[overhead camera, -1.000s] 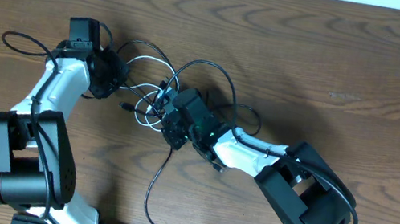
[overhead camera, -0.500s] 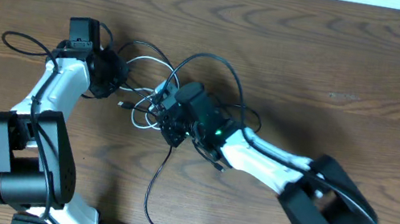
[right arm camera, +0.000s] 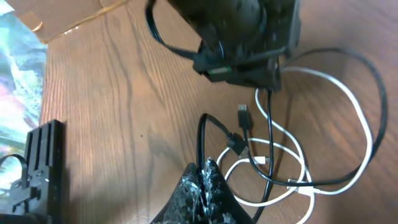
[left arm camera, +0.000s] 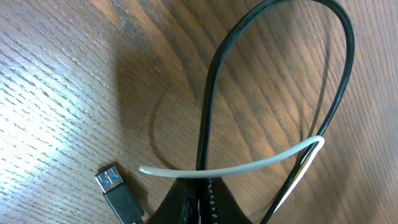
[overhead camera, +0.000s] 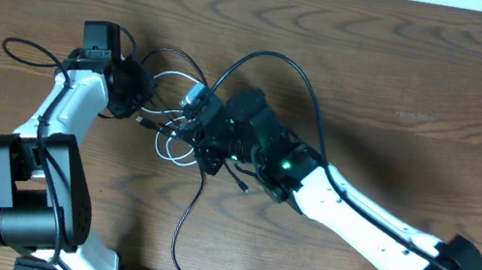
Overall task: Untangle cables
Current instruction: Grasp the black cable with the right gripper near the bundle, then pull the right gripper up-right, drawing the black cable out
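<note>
Left wrist: my left tool (left arm camera: 198, 198) closed on black cable (left arm camera: 209, 93); white cable (left arm camera: 249, 167) crossing it.
Right wrist: my right tool (right arm camera: 205, 177) clamps black cable too.
Handling: light, limp; grip near plugs.

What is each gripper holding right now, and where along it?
Each pinches a different black cable: left gripper at the base of a loop, right gripper at a bend.

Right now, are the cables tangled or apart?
Tangled. In the left wrist view the white cable lies across the black cable and its loop; the right wrist view shows them interlaced in several loops.
</note>
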Action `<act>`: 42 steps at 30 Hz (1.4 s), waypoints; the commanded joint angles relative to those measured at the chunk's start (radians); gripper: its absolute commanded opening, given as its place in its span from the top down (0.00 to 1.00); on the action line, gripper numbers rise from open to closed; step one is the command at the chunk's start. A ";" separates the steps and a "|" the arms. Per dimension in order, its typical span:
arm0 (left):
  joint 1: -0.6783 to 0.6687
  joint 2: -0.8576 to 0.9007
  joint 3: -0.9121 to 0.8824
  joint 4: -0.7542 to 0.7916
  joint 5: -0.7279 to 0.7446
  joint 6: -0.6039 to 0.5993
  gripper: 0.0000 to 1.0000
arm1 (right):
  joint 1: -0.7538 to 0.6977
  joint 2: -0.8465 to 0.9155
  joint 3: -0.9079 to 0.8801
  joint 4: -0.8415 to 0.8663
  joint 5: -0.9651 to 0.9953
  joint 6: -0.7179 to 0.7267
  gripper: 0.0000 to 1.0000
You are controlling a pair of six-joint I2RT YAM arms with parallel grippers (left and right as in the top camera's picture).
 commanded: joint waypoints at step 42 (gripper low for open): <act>0.001 -0.023 -0.009 0.001 0.009 0.016 0.92 | -0.066 -0.013 0.000 -0.402 0.820 -0.085 0.99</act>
